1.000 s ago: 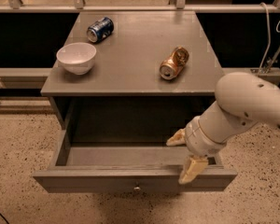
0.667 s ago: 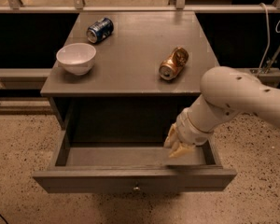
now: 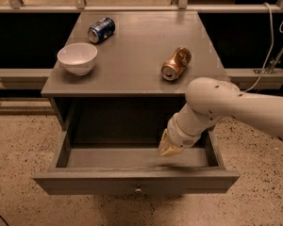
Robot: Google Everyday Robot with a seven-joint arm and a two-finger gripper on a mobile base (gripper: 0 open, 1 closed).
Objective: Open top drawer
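Obs: top drawer (image 3: 132, 182) stands pulled well out of the grey cabinet (image 3: 132, 74), front w/ small round knob (image 3: 138, 190) toward me. Inside looks bare as far as I can see.

Gripper (image 3: 170, 146) hangs over the drawer's right rear part, above the drawer floor, apart from knob and front. Spread or closed: closed. Arm (image 3: 236, 105) comes in from the right, elbow bulking past the cabinet's right edge, wrist bent down into the drawer opening.

Why so (my reading): drawer out this far = task looks about done. Gripper off the knob suggests nothing left to pull, so arm prob. only needs to clear out. Since it sits inside the opening, it shd go up and back w/o catching the cabinet top's edge or the right drawer wall.

On top:
- white bowl (image 3: 77, 58) at left, upright
- blue can (image 3: 101, 29) on its side, back left
- copper can (image 3: 176, 64) on its side at right, above the arm

None touch each other. Cans lying down can roll, so a bump to the cabinet is the main risk
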